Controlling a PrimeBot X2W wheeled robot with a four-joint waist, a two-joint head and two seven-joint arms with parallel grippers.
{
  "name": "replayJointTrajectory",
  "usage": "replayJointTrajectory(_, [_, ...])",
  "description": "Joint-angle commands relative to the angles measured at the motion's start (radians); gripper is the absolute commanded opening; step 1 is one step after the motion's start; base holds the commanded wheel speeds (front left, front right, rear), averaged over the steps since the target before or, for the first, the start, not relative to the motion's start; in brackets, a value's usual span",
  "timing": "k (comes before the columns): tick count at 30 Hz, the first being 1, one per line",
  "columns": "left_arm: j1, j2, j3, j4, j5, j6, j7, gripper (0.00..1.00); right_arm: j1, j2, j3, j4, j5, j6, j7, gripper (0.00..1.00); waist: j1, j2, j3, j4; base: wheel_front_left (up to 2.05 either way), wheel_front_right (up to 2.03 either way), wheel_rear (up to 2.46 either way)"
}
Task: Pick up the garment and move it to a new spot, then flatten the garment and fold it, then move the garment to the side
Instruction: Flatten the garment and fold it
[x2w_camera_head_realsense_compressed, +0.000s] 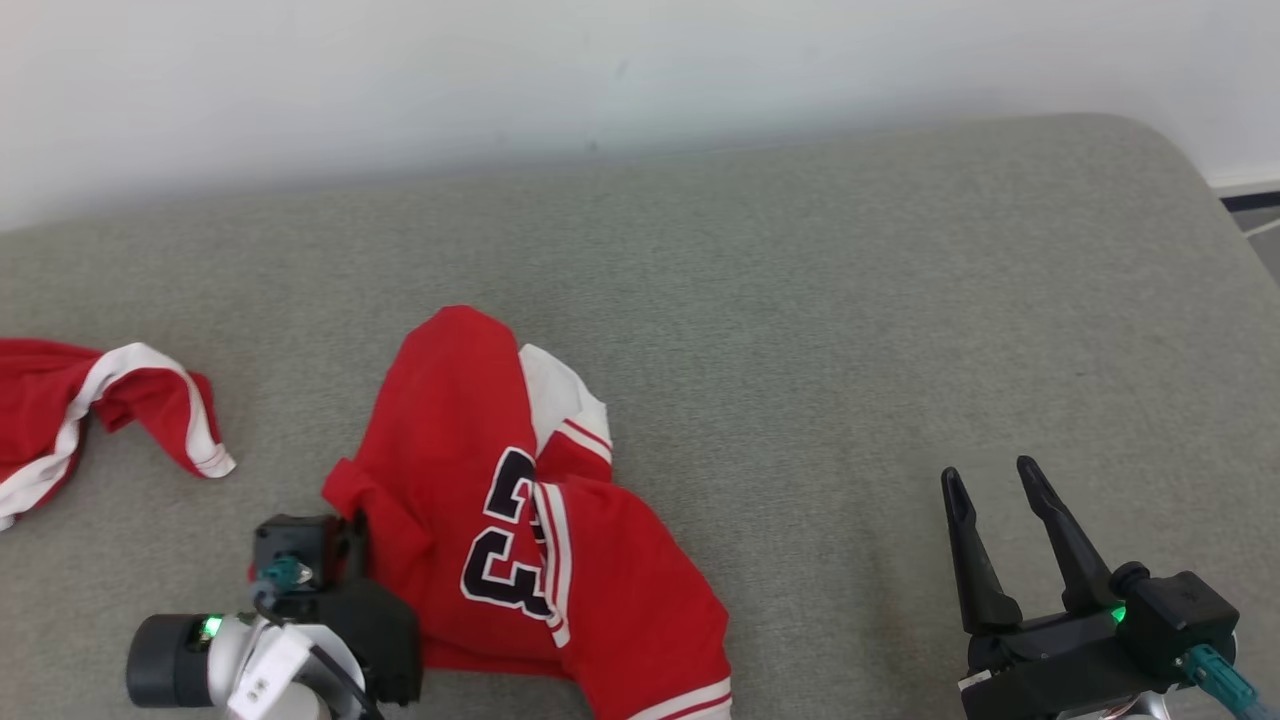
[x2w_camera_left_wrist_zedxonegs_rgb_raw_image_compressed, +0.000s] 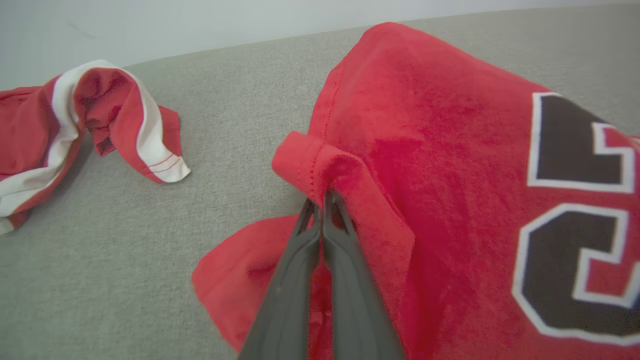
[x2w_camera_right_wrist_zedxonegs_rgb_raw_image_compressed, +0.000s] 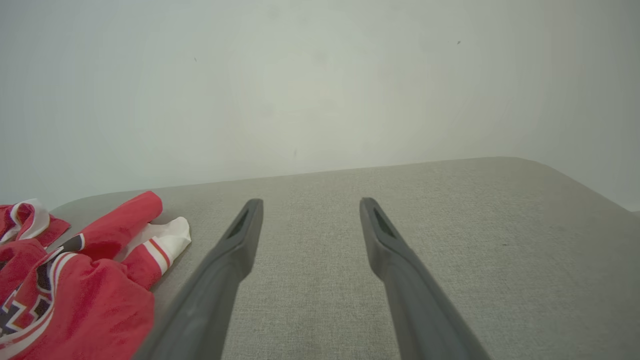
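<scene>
The garment (x2w_camera_head_realsense_compressed: 450, 430) is a red jersey with white trim and a black number, lying crumpled on the grey padded surface (x2w_camera_head_realsense_compressed: 820, 300) left of centre. My left gripper (x2w_camera_head_realsense_compressed: 352, 535) sits at the jersey's left edge. In the left wrist view its fingers (x2w_camera_left_wrist_zedxonegs_rgb_raw_image_compressed: 345, 260) are pressed together on a raised fold of the red garment (x2w_camera_left_wrist_zedxonegs_rgb_raw_image_compressed: 425, 125). My right gripper (x2w_camera_head_realsense_compressed: 988, 472) stands open at the lower right, well away from the jersey, with nothing between its fingers. In the right wrist view that right gripper (x2w_camera_right_wrist_zedxonegs_rgb_raw_image_compressed: 310, 202) points over bare padding, with the garment (x2w_camera_right_wrist_zedxonegs_rgb_raw_image_compressed: 100, 300) at the lower left.
A second red-and-white piece of clothing (x2w_camera_head_realsense_compressed: 110, 400) lies bunched at the far left edge, also seen in the left wrist view (x2w_camera_left_wrist_zedxonegs_rgb_raw_image_compressed: 75, 125). A pale wall (x2w_camera_head_realsense_compressed: 600, 70) runs along the back. The padded surface rounds off at the far right (x2w_camera_head_realsense_compressed: 1215, 190).
</scene>
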Motion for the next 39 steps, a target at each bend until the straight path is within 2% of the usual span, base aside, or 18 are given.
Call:
replayJointTrajectory(1, [-0.034,-0.006,0.022,0.064,-0.028,0.002,-0.015,0.5,-0.005,-0.002,-0.004,0.0,0.005,0.0,-0.001,1.0,0.0,-0.0001,0.003,-0.037,0.0,0.0,0.0])
replayJointTrajectory(2, [-0.044,-0.013,0.032,0.096,-0.035,0.006,-0.024,0.8,-0.003,-0.002,-0.006,-0.001,0.005,0.0,-0.002,1.0,0.0,-0.0001,0.003,-0.043,0.0,0.0,0.0])
replayJointTrajectory(3, [-0.051,-0.021,0.044,0.121,-0.047,0.007,-0.038,1.0,-0.001,-0.002,-0.01,-0.001,0.003,0.0,-0.002,1.0,0.0,-0.0001,0.002,-0.047,0.0,0.0,0.0])
replayJointTrajectory(9, [-0.048,-0.03,0.107,0.179,-0.108,0.006,-0.137,1.0,0.011,-0.002,-0.017,-0.003,-0.004,0.0,-0.002,1.0,0.0,-0.0001,-0.004,-0.041,0.0,0.0,0.0])
replayJointTrajectory(14, [0.008,-0.017,0.162,0.106,-0.149,0.009,-0.245,1.0,0.003,-0.002,0.007,-0.009,-0.025,0.0,-0.002,1.0,0.0,-0.0001,-0.016,-0.008,0.0,0.0,0.0])
replayJointTrajectory(18, [0.067,-0.001,0.189,-0.002,-0.17,-0.002,-0.297,1.0,-0.002,-0.002,0.024,-0.01,-0.043,0.0,-0.002,1.0,0.0,-0.0001,-0.029,0.024,0.0,0.0,0.0])
replayJointTrajectory(22, [0.107,0.012,0.19,-0.098,-0.155,0.004,-0.32,1.0,-0.008,-0.003,0.043,-0.008,-0.059,0.0,-0.002,1.0,0.0,-0.0001,-0.038,0.044,0.0,0.0,0.0])
replayJointTrajectory(28, [0.189,0.031,0.181,-0.225,-0.123,-0.017,-0.345,1.0,0.009,-0.009,0.085,0.005,-0.081,0.0,-0.002,1.0,0.0,-0.0001,-0.068,0.066,0.0,0.0,0.0])
replayJointTrajectory(39, [0.271,0.019,0.182,-0.23,-0.089,-0.039,-0.351,1.0,0.096,-0.005,0.081,-0.012,-0.102,0.0,-0.001,1.0,0.0,-0.0001,-0.133,0.068,0.0,0.0,0.0])
